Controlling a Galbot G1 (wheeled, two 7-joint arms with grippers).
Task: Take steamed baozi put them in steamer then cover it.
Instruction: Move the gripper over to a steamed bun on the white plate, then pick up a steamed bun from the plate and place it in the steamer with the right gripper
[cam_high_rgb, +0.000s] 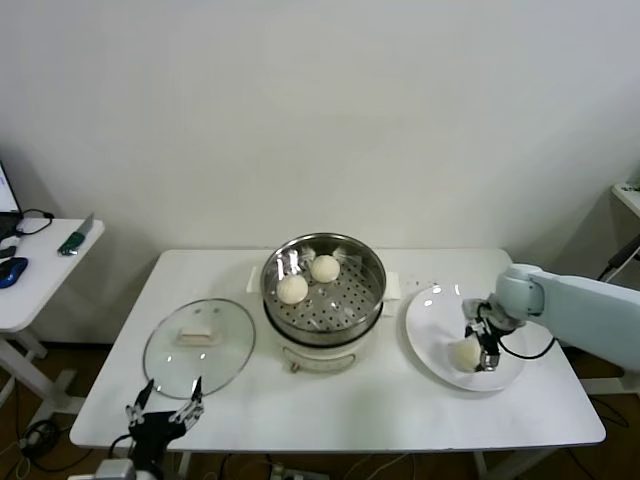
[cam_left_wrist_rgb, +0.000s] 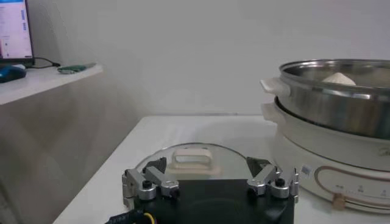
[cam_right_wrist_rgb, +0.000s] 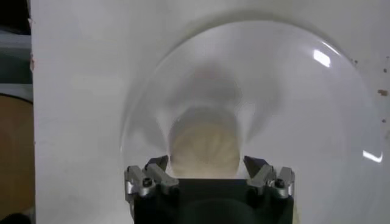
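Baozi (cam_right_wrist_rgb: 205, 148) between right gripper (cam_right_wrist_rgb: 207, 167) jaws

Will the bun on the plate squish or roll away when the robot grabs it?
Probably squishes a little: the bun looks like soft, smooth dough. It may roll, being round on a smooth plate. The right gripper has a finger on each side, which should stop that.
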